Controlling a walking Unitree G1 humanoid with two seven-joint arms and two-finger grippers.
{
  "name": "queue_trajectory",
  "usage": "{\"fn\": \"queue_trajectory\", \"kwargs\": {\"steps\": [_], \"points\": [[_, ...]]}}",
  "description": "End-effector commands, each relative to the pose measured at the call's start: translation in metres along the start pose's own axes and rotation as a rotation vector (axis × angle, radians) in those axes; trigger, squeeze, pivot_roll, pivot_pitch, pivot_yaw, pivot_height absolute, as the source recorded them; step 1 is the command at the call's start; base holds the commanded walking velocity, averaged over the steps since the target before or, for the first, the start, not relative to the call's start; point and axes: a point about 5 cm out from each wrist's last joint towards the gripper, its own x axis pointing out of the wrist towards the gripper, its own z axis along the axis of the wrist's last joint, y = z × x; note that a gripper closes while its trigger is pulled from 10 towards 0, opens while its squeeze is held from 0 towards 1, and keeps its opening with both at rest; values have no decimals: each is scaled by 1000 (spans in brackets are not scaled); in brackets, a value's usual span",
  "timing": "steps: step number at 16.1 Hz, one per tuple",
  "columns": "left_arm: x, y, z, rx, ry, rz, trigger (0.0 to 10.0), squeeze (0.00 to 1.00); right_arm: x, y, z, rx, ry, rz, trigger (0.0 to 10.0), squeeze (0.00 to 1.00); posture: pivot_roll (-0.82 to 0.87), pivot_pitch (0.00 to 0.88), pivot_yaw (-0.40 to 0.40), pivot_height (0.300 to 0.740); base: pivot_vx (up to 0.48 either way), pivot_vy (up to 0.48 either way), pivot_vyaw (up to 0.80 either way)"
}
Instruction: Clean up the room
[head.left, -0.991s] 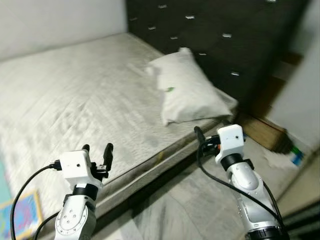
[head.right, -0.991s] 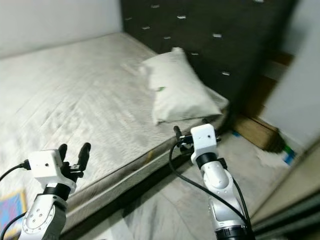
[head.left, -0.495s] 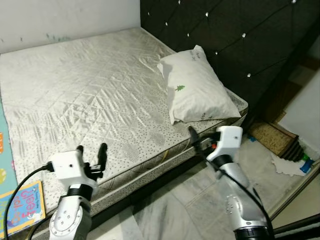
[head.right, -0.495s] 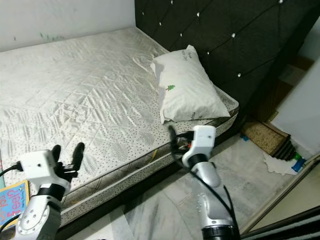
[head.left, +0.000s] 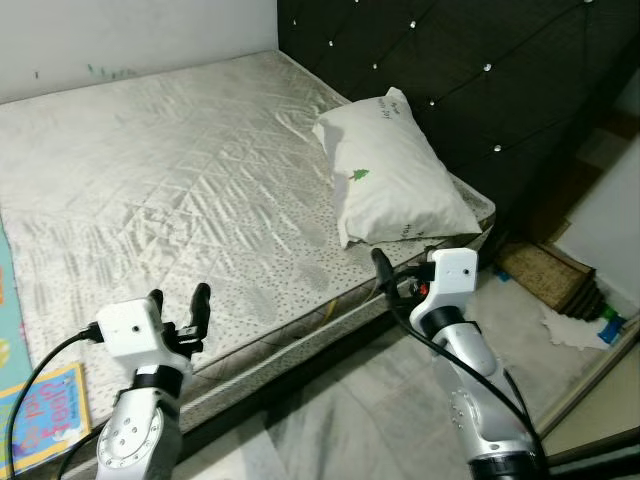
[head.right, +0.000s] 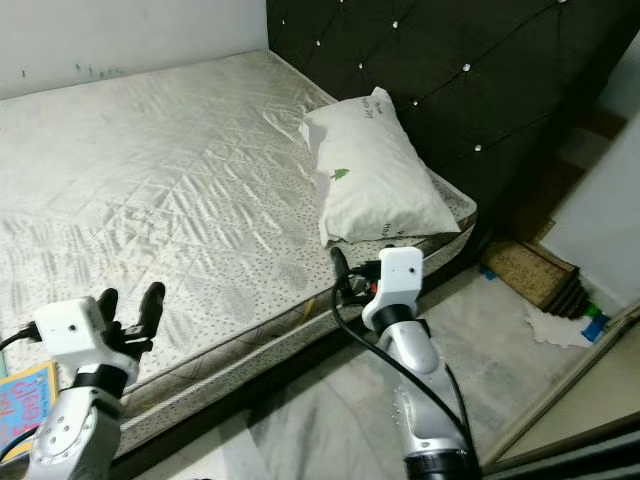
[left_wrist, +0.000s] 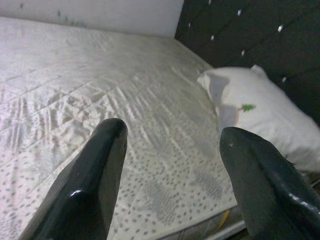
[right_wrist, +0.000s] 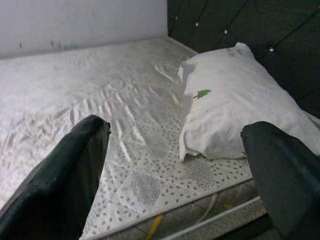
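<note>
Two grippers raised at the near bed edge, left gripper (head.left: 177, 305) and right gripper (right_wrist: 172, 165) both spread wide, grasping nothing, bare quilted mattress (head.left: 180, 190) beyond, one white pillow (head.left: 395, 170) against the dark tufted headboard (head.left: 470, 70) — head views add a children's book (head.left: 40, 420) on the bed at left.

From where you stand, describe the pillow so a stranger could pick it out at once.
Start at the big bed with the pale quilted mattress and follow it to the dark tufted headboard. The pillow lies at that end, near the mattress corner. It is the one white, puffy thing on the bed, with a small green tree mark printed on it.
</note>
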Motion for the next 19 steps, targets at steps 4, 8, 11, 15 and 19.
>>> {"fn": "queue_trajectory", "kwargs": {"steps": [4,8,11,15,19], "points": [[0,3,0,2,11,10,10000,0,3,3,5,-2,-25,21,10000,0,-41,104,-90,740,0,0,800],[1,3,0,4,7,-2,10000,0,4,5,5,22,-30,28,10000,0,-39,98,-89,740,0,0,797],[1,4,0,5,4,-1,10000,0,4,5,5,32,-37,27,10000,0,-39,96,-87,740,0,0,783],[1,11,-1,-2,1,32,10000,0,5,-1,3,-13,-37,-41,10000,0,-37,93,-85,740,0,0,0],[1,10,-1,-11,-5,27,10000,0,3,3,4,-112,-87,4,10000,0,-37,95,-85,740,0,0,0]]}}
